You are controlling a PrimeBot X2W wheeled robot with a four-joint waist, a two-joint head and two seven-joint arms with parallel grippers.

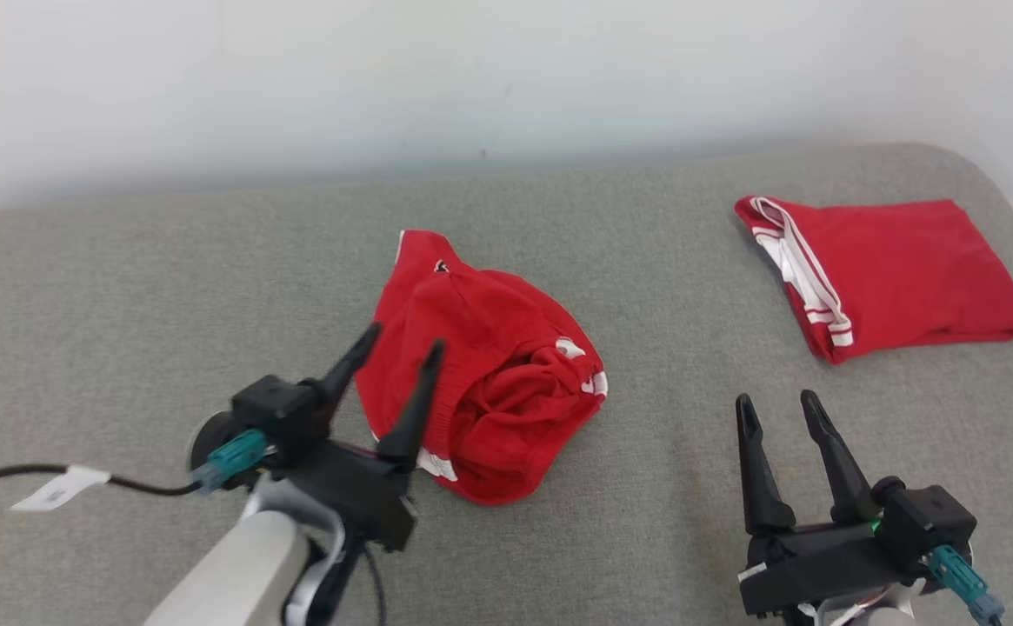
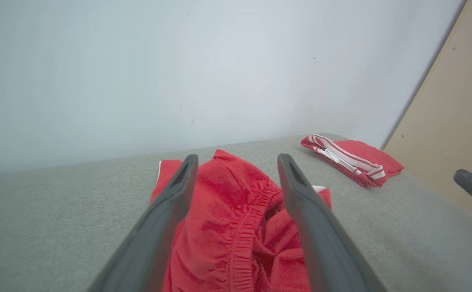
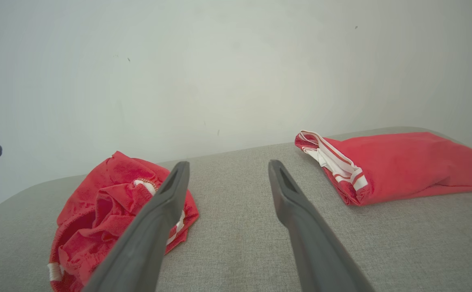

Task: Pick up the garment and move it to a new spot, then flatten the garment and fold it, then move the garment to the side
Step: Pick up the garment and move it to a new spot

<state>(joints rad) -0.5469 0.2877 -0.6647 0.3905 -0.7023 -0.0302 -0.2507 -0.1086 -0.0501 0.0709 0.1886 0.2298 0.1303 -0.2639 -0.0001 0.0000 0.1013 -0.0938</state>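
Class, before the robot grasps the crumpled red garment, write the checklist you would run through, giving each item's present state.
1. The left hand is open: ok, spread wide.
2. It aims at the crumpled garment: ok, centred in the left wrist view.
3. It touches the cloth: not yet.
4. The right hand is open, holding nothing: ok.
5. The folded garment lies apart: ok, bare grey surface between.
6. The crumpled garment is flat: not ok, bunched.
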